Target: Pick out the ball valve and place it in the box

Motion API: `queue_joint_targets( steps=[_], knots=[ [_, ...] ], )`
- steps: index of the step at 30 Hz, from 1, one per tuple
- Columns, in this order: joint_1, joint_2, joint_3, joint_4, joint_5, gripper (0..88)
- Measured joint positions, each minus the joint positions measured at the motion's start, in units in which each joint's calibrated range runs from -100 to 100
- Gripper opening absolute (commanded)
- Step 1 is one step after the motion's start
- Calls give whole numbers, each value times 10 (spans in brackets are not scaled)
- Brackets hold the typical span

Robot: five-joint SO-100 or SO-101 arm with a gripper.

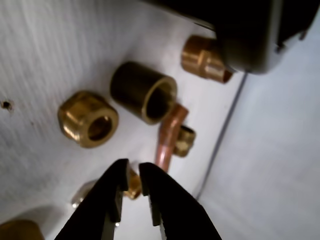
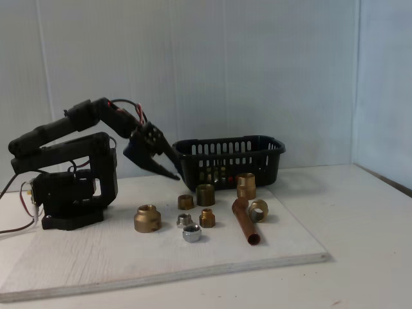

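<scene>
Hand: the black two-finger hand (image 2: 172,172) hangs above the white board (image 2: 290,252), just off the left end of the box in the fixed view. In the wrist view its fingers (image 1: 132,170) stand a narrow gap apart and hold nothing.
Box: the black slotted oval plastic basket (image 2: 232,158) stands at the board's back edge, towards the rear of the worktop (image 2: 360,225); its dark wall fills the upper right corner of the wrist view (image 1: 260,30).
Ball valve: reddish and brass glints (image 2: 221,172) show through the basket's slots, but they are too small to say whether they are the valve.
Fittings in front of the box: a round brass coupling (image 2: 205,194) (image 1: 144,92), a large brass hex fitting (image 2: 147,218) (image 1: 87,118) and a brass threaded fitting (image 2: 246,185).
Pipe: a bent copper pipe piece (image 2: 244,222) (image 1: 170,135) lies pointing at the board's front edge, with a small brass ring (image 2: 258,210) touching its right side.
Nut: a silver nut (image 2: 191,234) sits nearest the front edge.
</scene>
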Motion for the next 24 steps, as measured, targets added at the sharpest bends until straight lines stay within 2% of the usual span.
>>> queue_joint_targets(
  steps=[6,24],
  knots=[
    [-2,1,64,-67,1,8],
    [-2,0,64,-39,1,9]
  ],
)
